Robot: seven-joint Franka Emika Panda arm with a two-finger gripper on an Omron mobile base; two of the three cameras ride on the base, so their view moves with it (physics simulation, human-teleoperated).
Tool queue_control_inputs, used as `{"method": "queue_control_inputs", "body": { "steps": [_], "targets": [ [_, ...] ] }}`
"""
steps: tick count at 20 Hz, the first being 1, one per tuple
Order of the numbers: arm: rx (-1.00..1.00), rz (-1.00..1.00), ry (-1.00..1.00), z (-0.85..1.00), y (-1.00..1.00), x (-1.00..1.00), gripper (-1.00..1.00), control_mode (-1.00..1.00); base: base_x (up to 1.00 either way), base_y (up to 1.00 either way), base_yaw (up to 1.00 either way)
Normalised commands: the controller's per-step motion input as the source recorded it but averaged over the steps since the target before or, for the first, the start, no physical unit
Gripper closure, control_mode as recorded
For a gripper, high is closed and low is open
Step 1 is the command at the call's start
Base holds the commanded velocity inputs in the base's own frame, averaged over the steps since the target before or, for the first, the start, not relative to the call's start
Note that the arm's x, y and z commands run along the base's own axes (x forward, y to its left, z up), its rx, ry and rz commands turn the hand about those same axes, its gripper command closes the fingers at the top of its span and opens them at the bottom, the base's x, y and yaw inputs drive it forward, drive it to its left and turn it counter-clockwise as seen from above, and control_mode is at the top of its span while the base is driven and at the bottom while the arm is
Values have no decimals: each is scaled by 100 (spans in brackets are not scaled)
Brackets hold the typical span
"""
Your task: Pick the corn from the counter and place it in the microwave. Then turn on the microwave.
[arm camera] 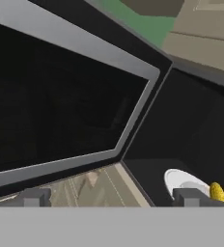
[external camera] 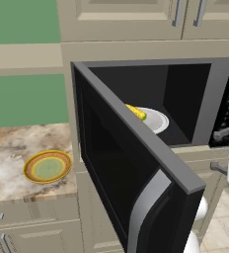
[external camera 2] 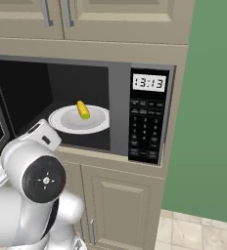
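Observation:
The corn [external camera 2: 83, 110] lies on the white turntable plate [external camera 2: 66, 124] inside the microwave [external camera 2: 118, 105], free of any grip. From the left base view the corn [external camera: 136, 112] shows just past the top edge of the open door [external camera: 131, 168]. My gripper [arm camera: 113, 198] is open, its two fingertips [arm camera: 34, 197] far apart with nothing between them. It hangs outside the oven in front of the opening. In the hand view the corn [arm camera: 218, 191] sits low on the right, beside the right fingertip.
The microwave door swings far out to the left and blocks that side. The button panel [external camera 2: 147, 129] with a lit clock is right of the cavity. A yellow-rimmed green plate [external camera: 47, 167] rests on the counter [external camera: 13, 143]. Cabinets stand above and below.

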Motion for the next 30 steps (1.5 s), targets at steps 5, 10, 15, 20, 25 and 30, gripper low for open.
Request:
{"method": "queue_control_inputs", "body": {
  "steps": [5,10,15,20,25,30],
  "targets": [
    [0,1,-15,0,33,-72,-100,-100,0,0,0],
    [0,0,-13,0,34,-66,-100,-100,0,0,0],
    [0,0,-14,0,25,-53,-100,-100,0,0,0],
    [0,0,-14,0,15,-48,-100,-100,0,0,0],
    [0,0,-14,0,13,-53,-100,-100,0,0,0],
    [0,0,-15,-1,27,-46,-100,-100,0,0,0]
  ]
}}
